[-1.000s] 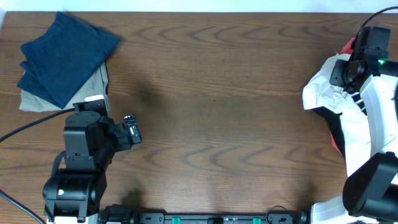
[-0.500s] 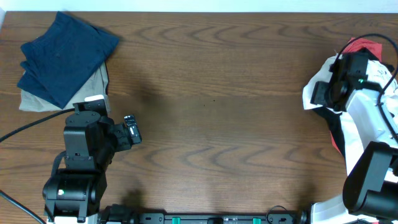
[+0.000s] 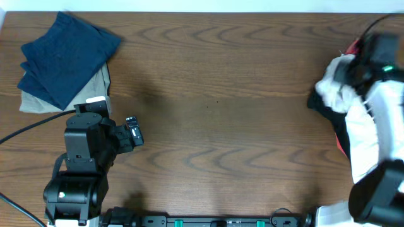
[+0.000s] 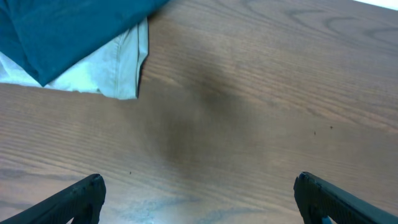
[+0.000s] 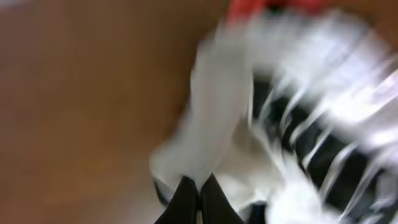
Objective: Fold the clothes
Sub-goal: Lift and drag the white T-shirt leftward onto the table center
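Observation:
The clothes, a white T-shirt [image 3: 336, 88] with black lettering, lie bunched at the table's right edge. The right wrist view shows the T-shirt [image 5: 249, 124] blurred by motion. My right gripper [image 5: 199, 184] is shut, its two black fingertips pressed together with a fold of white cloth pinched at the tips. From overhead the right gripper [image 3: 355, 74] is mostly in view above the cloth. My left gripper [image 3: 132, 132] rests at the near left, far from the T-shirt. Its jaws [image 4: 199, 179] stand wide open over bare wood, holding nothing.
A navy folded garment [image 3: 66, 53] lies on a beige folded one [image 3: 101, 85] at the far left corner, also seen as the navy garment [image 4: 62, 25] and the beige one [image 4: 118, 68]. Something red [image 3: 353, 47] shows behind the T-shirt. The brown wooden table [image 3: 214, 107] spans the middle.
My right gripper has closed on the white cloth and is moving fast, and the T-shirt has bunched up into a tighter lump. The left arm has not moved.

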{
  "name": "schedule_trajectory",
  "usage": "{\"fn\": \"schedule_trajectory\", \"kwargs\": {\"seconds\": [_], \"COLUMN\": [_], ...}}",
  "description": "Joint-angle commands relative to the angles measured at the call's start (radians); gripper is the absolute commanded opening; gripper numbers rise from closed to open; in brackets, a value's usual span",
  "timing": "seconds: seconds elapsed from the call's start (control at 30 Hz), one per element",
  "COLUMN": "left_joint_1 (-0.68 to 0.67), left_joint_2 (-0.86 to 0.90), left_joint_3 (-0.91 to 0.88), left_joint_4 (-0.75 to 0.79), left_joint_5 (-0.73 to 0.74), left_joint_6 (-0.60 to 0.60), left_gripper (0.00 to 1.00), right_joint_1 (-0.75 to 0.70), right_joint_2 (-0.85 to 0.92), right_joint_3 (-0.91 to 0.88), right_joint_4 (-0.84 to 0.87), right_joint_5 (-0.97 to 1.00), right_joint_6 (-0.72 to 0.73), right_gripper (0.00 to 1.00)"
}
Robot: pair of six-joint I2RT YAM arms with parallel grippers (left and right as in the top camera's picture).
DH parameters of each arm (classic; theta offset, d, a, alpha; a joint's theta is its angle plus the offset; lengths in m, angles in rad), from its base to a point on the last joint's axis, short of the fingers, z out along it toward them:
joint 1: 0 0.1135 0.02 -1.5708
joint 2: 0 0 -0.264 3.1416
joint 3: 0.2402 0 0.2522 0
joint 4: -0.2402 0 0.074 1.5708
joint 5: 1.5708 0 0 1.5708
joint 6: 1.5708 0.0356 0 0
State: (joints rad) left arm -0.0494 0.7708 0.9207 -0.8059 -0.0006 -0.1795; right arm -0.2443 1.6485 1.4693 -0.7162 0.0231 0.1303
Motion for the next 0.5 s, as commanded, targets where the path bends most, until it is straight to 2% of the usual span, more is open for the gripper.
{"fn": "schedule_trajectory", "kwargs": {"seconds": [0.0, 0.07, 0.13, 0.23, 0.3, 0.37, 0.47], "left_joint_1": [0.003, 0.003, 0.003, 0.003, 0.003, 0.003, 0.003], "left_joint_2": [-0.001, -0.001, -0.001, -0.001, -0.001, -0.001, -0.001], "left_joint_3": [0.018, 0.018, 0.018, 0.018, 0.018, 0.018, 0.018], "left_joint_4": [-0.001, -0.001, -0.001, -0.002, -0.001, -0.002, -0.001], "left_joint_5": [-0.007, -0.007, -0.007, -0.007, -0.007, -0.007, -0.007], "left_joint_6": [0.002, 0.002, 0.002, 0.002, 0.002, 0.002, 0.002], "left_gripper": [0.98, 0.98, 0.98, 0.98, 0.98, 0.98, 0.98], "right_joint_1": [-0.02, -0.012, 0.008, 0.08, 0.142, 0.206, 0.303], "right_joint_2": [-0.087, -0.089, -0.089, -0.089, -0.089, -0.089, -0.085], "right_joint_3": [0.15, 0.192, 0.219, 0.238, 0.238, 0.238, 0.238], "right_joint_4": [-0.01, -0.01, -0.009, 0.061, 0.175, 0.24, 0.259], "right_joint_5": [-0.143, -0.299, -0.583, -1.314, -1.583, -1.564, -1.553], "right_joint_6": [0.029, 0.008, -0.027, -0.137, -0.159, -0.075, -0.068], "right_gripper": [0.01, 0.01, 0.01, 0.01, 0.01, 0.01, 0.02]}}
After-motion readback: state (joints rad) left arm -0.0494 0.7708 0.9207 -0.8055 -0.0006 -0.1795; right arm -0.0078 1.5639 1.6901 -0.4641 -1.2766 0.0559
